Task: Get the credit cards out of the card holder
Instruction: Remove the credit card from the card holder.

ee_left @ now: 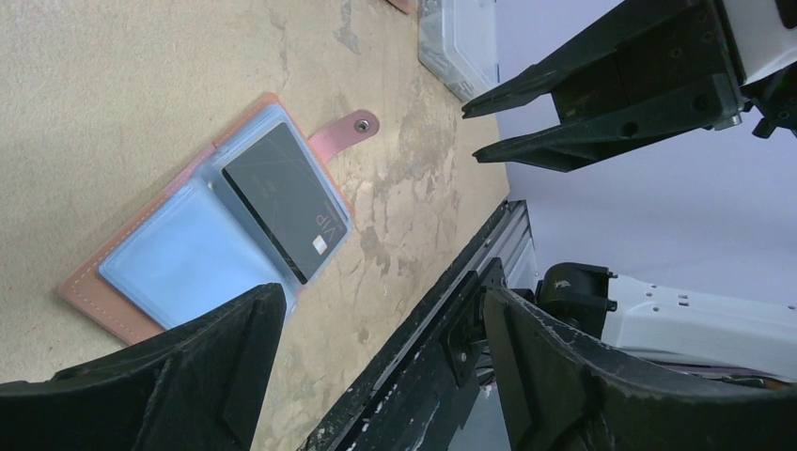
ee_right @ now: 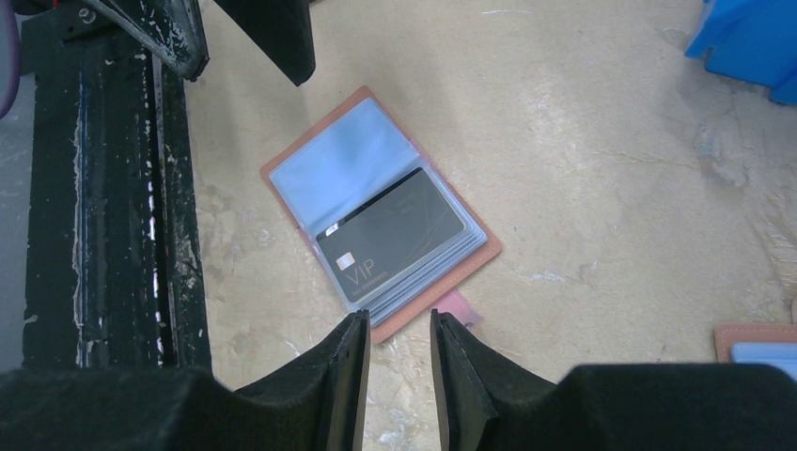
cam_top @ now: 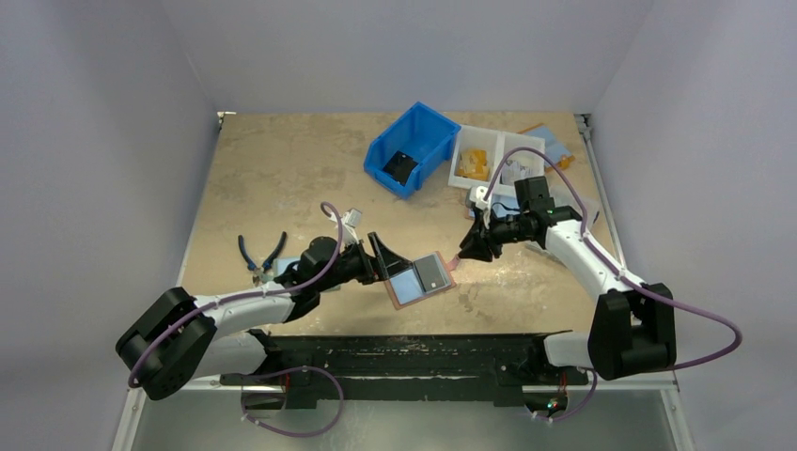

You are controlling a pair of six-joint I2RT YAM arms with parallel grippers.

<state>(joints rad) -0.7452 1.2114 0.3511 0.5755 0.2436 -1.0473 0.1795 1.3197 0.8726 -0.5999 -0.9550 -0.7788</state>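
Salmon-brown leather card holder (ee_right: 348, 169) lies open near the table's (cam_top: 282, 169) front edge, 1 black VIP card (ee_right: 395, 235) sleeved inside. Your left gripper (ee_left: 381, 296) is spread wide; your right gripper (ee_right: 399, 324) is narrowly parted, both empty.

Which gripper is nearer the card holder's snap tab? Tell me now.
Right. The right gripper hovers just beside the snap tab; the left gripper is at the card holder's opposite edge.
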